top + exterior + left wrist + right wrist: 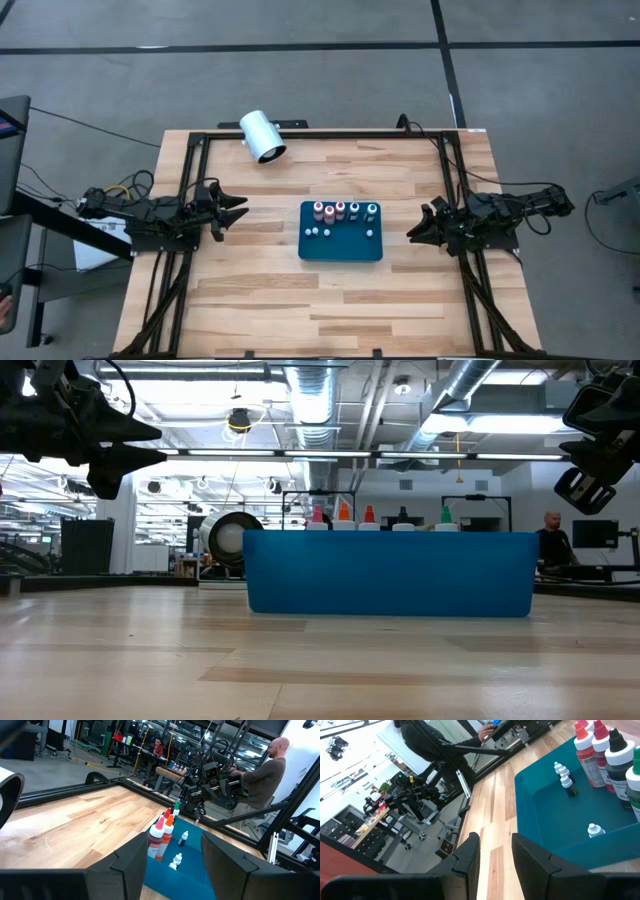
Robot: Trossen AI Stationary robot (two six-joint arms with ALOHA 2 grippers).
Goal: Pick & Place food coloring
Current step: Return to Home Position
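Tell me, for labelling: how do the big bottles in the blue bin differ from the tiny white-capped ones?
The big plastic bottles stand in one row along a wall of the blue rectangular bin; the tiny white-capped dropper bottles sit scattered on its floor. The big ones are far taller, with red, orange, dark or green tips. All are inside the bin.

High view looks straight down; low, at 6 o'clock, faces 12. Wrist views at 9 and 3 share the bin (340,250)

Blue bin (340,252): one
Tall colour-capped bottles (340,209): five, rowed along the bin's far side
Tiny white-capped bottles (326,233): four, in the bin
White cylinder (263,136): one
People (265,770): two, beyond the desk
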